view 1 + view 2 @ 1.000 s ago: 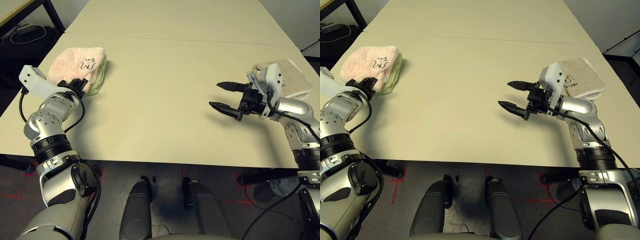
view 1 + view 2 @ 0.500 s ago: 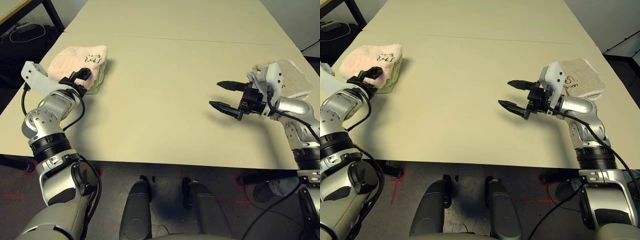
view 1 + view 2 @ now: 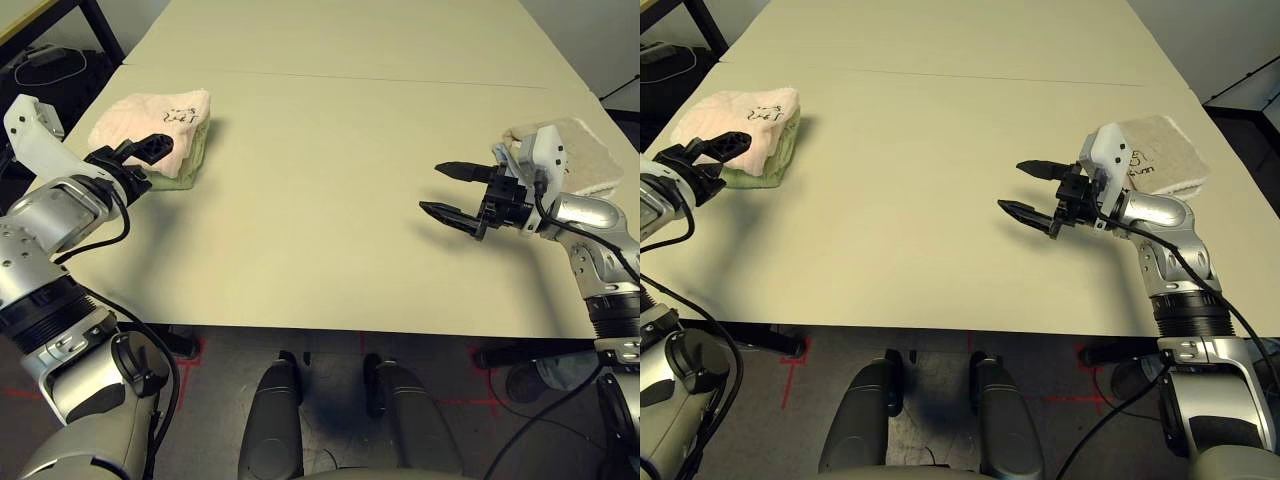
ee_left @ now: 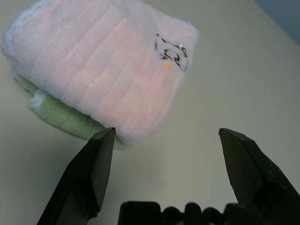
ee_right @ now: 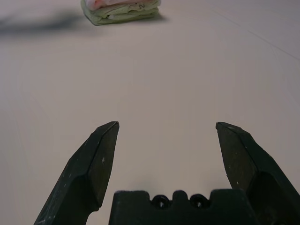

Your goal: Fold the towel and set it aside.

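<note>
On the pale table [image 3: 330,180], we are seeing the folded towel [image 3: 150,125] lying just ahead of our wide-open, empty left gripper [image 3: 135,158]; the right gripper [image 3: 452,190], also gaping empty, is hanging far off.

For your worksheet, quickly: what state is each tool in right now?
Left tool: open, holding nothing.
Right tool: open, holding nothing.

Even, diffuse light from above falls on the pale table [image 3: 330,200], bright and free of harsh glare. Shadows stay soft: a faint smear lies beneath the right end effector [image 3: 448,190], and a small dark one hugs the folded towel [image 3: 150,125] on its right side. Head views are sharp across the table, with the floor below much dimmer. In the left wrist view the near black fingers [image 4: 89,178] are slightly soft; in the right wrist view the distant towel stack is blurred, beside a hazy grey shadow.
</note>
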Controlling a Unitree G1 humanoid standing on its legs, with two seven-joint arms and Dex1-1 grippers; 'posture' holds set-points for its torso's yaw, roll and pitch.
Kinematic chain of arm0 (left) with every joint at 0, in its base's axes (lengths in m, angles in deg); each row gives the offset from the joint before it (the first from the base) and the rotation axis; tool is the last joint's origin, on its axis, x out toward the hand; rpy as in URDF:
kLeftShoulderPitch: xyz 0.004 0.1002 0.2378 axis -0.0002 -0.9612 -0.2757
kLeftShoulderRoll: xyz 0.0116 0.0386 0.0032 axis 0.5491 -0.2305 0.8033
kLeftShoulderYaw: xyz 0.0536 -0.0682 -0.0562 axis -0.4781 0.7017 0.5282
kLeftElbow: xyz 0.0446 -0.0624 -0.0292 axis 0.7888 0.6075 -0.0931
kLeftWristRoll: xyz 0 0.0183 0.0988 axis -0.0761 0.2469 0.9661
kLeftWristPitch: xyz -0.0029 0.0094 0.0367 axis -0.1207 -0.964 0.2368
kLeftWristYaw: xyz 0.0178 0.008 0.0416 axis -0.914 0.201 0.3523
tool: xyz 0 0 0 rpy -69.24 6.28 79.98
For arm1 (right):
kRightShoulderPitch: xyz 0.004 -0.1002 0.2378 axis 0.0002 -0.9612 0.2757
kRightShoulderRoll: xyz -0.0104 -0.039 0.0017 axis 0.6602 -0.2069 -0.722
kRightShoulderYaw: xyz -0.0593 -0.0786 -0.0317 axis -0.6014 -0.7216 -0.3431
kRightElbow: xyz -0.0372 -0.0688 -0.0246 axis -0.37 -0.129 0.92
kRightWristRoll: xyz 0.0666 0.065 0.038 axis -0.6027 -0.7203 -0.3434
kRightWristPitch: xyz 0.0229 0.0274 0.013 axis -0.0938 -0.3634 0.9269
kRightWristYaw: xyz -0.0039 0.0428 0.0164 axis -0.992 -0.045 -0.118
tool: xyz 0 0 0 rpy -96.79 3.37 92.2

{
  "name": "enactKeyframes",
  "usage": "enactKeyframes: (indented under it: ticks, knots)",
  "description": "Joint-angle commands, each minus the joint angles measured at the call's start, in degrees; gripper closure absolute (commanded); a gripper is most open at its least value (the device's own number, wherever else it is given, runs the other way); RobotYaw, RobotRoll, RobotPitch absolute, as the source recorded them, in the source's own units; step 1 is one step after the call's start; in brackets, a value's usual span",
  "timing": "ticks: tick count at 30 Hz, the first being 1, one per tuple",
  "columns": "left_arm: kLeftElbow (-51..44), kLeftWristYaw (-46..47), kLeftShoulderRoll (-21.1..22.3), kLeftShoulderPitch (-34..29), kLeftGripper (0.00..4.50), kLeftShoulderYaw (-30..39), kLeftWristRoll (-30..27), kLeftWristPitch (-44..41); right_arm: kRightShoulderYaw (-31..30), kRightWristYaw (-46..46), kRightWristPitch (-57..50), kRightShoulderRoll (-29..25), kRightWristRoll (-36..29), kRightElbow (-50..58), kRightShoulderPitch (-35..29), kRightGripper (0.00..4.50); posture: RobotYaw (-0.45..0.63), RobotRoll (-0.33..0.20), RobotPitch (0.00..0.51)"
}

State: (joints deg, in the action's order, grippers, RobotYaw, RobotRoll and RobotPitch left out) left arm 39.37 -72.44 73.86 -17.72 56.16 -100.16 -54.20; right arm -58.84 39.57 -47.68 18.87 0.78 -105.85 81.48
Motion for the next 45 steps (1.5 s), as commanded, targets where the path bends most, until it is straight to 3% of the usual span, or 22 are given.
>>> enactKeyframes:
  ticks: [1, 5, 7, 12, 17, 20, 25, 32, 39, 45]
  knots:
    - [-3.87, -6.13, 3.51, -3.76, 0.04, -4.22, -1.55, -4.1, 0.05, 0.58, 0.74, -0.62, 0.39, -0.72, 0.21, 0.0, 0.08, 0.0, 0.159]
    - [-6.72, -14.45, 6.54, -4.36, 0.04, -10.95, -2.21, -2.72, 0.04, 0.58, 0.89, -0.66, 0.38, -0.76, 0.18, 0.0, 0.08, 0.0, 0.157]
    - [-7.89, -19.06, 7.3, -4.16, 0.04, -15.39, -0.36, 2.32, 0.1, 0.46, 0.91, -0.64, 0.38, -0.74, 0.15, 0.0, 0.08, 0.0, 0.157]
    - [-5.8, -28.66, 9.35, -5.8, 0.04, -30.71, 17.33, 28.14, 0.27, -0.47, 0.93, -0.3, 0.46, -0.32, -0.34, 0.0, 0.07, 0.0, 0.158]
    - [-0.35, -36.08, 7.6, -5.28, 0.04, -40.28, 28.51, 44.57, 0.33, -2.07, 0.32, 0.24, 0.21, 1.51, -1.39, 0.0, 0.05, 0.0, 0.162]
    - [4.92, -37.67, 5.61, -4.62, 0.04, -43.91, 34.97, 53.78, 1.77, -8.57, -1.48, 2.25, 0.44, 2.96, -1.53, 0.0, 0.05, 0.0, 0.165]
    - [14.28, -34.52, -2.33, -4.45, 0.04, -43.45, 41.04, 67.05, 3.73, -22.25, -5.72, 7.47, 1.49, 6.57, -3.09, 0.0, 0.05, 0.0, 0.167]
    - [25.96, -19.96, -13.54, -3.31, 0.04, -37.65, 46.05, 79.65, 5.86, -40.49, -2.54, 13.56, 7.75, 7.91, -5.95, 0.0, 0.03, 0.0, 0.17]
    - [33.85, -12.54, -16.33, -0.5, 0.04, -34.51, 48.61, 83.13, 11.39, -54.23, 4.46, 17.25, 10.11, 1.82, -4.42, 0.0, 0.01, 0.0, 0.173]
    - [38.1, -15.84, -16.55, 0.4, 0.04, -33.09, 47.15, 86.12, 13.73, -54.03, 14.35, 17.44, 8.76, -7.11, -1.51, 0.0, -0.01, 0.0, 0.174]
